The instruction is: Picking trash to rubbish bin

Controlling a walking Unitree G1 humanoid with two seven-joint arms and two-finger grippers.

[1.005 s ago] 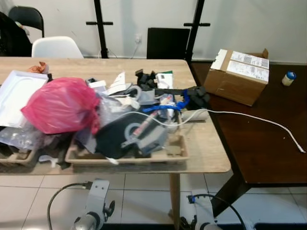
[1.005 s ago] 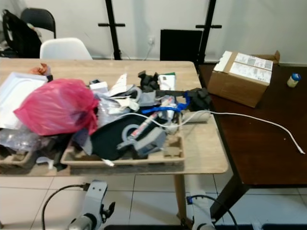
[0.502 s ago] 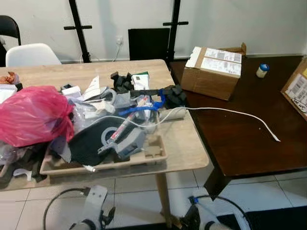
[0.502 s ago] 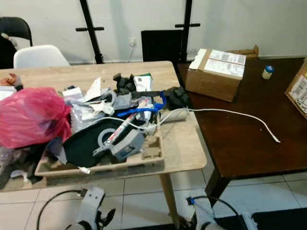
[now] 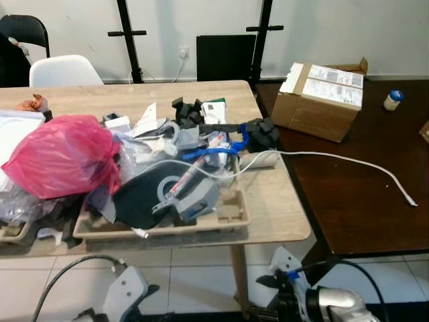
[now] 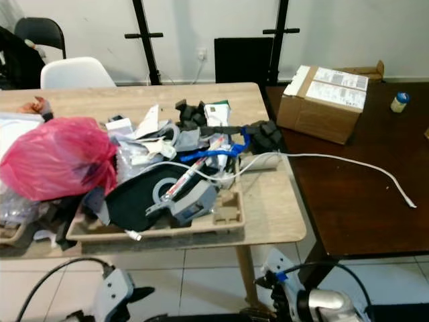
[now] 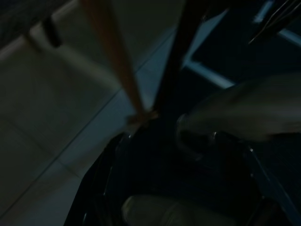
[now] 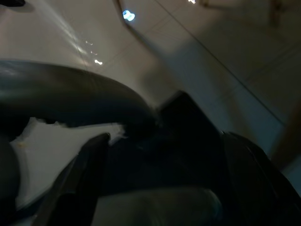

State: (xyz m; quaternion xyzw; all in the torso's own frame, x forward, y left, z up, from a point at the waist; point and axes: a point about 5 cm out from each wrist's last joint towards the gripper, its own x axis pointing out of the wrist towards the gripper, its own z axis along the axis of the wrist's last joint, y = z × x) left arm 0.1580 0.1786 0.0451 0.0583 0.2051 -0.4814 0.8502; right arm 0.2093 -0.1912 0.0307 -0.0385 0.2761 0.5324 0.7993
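Light wooden bench point(image 5: 281, 201) carrying a heap of trash. Near its front edge lies a moulded pulp tray point(image 5: 228, 216) — shallow, beige, fibrous — holding a black rounded sheet point(image 5: 137, 198), a grey plastic piece point(image 5: 194, 194) and a red-and-white tube point(image 5: 194, 171) lying tilted across them. A crumpled, glossy pink plastic bag point(image 5: 67, 154) rests against the tray's left end, over clear wrapping point(image 5: 17, 201). Behind the tray: white paper scraps point(image 5: 147, 121), black foam blocks point(image 5: 188, 111), a blue strap point(image 5: 214, 151). A white cable point(image 5: 342, 159) runs from the heap across the adjoining dark brown bench point(image 5: 362, 201), where a taped cardboard box point(image 5: 325, 100) — with white labels — and a small blue-capped bottle point(image 5: 393, 100) stand well apart from the trash. A white chair point(image 5: 64, 70) and two black stands point(image 5: 131, 40) back the scene.

Left hand point(image 5: 127, 295) and right hand point(image 5: 288, 295) hang low over the tiled floor point(image 5: 194, 282), before the bench edge; their fingers are spread.
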